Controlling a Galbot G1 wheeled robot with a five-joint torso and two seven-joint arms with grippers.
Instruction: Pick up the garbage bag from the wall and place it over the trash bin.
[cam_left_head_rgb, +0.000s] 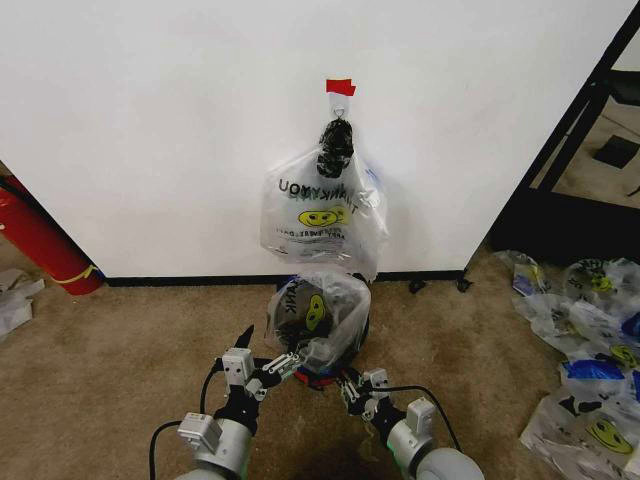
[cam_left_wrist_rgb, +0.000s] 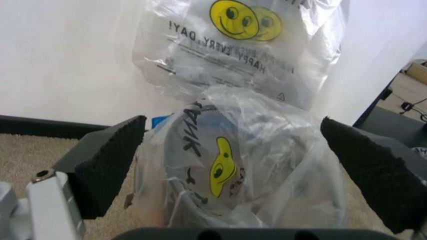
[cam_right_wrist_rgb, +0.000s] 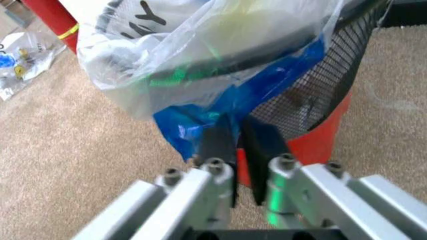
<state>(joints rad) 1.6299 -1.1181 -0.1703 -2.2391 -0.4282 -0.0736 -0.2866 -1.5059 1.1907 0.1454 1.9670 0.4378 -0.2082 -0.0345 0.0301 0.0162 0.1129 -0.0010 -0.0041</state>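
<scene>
**Bag over bin at the foot of the wall**

Head view: The garbage bag (cam_left_head_rgb: 318, 312) is sitting draped over the trash bin (cam_left_head_rgb: 352, 345), which is standing on the carpet floor (cam_left_head_rgb: 120, 360) just in front of the wall (cam_left_head_rgb: 150, 120). A thick bundle of bags (cam_left_head_rgb: 322, 212) is hanging from a hook (cam_left_head_rgb: 339, 110) under a red tape strip (cam_left_head_rgb: 340, 87). The left gripper (cam_left_head_rgb: 262, 362) is hovering by the bin's left side, the right gripper (cam_left_head_rgb: 350, 385) at its near right.

Left wrist view: The left gripper (cam_left_wrist_rgb: 233, 165) is standing with jaws spread wide, the garbage bag (cam_left_wrist_rgb: 227, 165) lying between its pads (cam_left_wrist_rgb: 110, 160), untouched.

Right wrist view: The right gripper (cam_right_wrist_rgb: 237, 142) is showing jaws nearly closed, pinching a blue fold of the garbage bag (cam_right_wrist_rgb: 200, 65) against the trash bin (cam_right_wrist_rgb: 320, 115). A red cylinder (cam_right_wrist_rgb: 50, 17) is standing beyond.
</scene>
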